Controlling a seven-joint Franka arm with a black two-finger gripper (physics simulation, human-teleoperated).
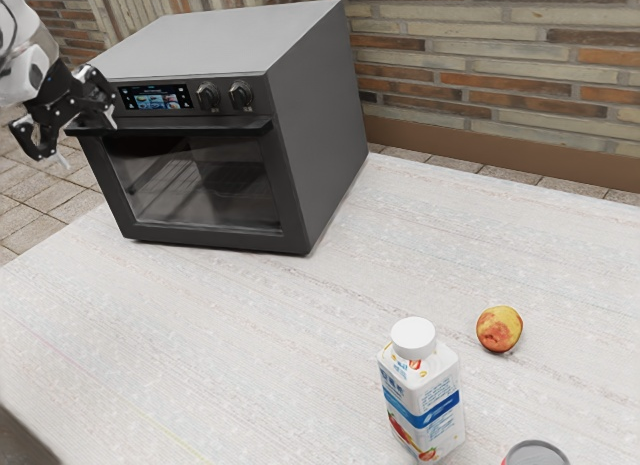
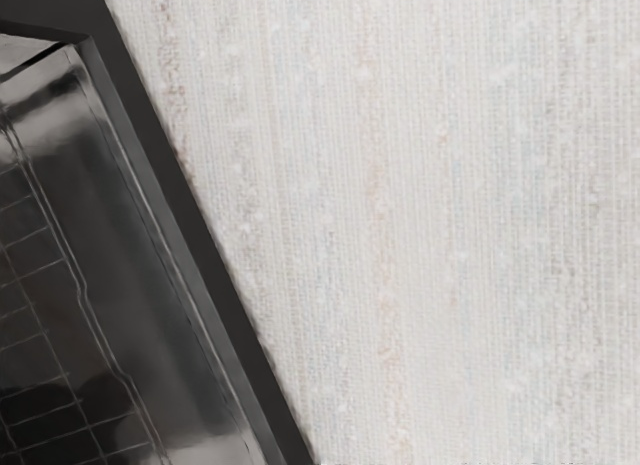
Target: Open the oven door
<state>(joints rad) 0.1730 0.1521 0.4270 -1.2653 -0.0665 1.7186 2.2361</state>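
Note:
Black-fingered and spread wide, my gripper is at the left end of the oven's handle bar in the exterior view. One fingertip overlaps the bar near the control panel; the other hangs lower, off to the bar's left. Whether either touches the bar I cannot tell. The dark grey oven has its door closed, with the handle bar running along the door's top. In the wrist view, the door's dark frame and glass lie below my hand, with rack wires visible through the glass.
The pale table extends in front of the oven, also seen as the woven tabletop in the wrist view. Farther from my hand stand a white bottle, a red-yellow fruit and a can. A brick wall rises behind.

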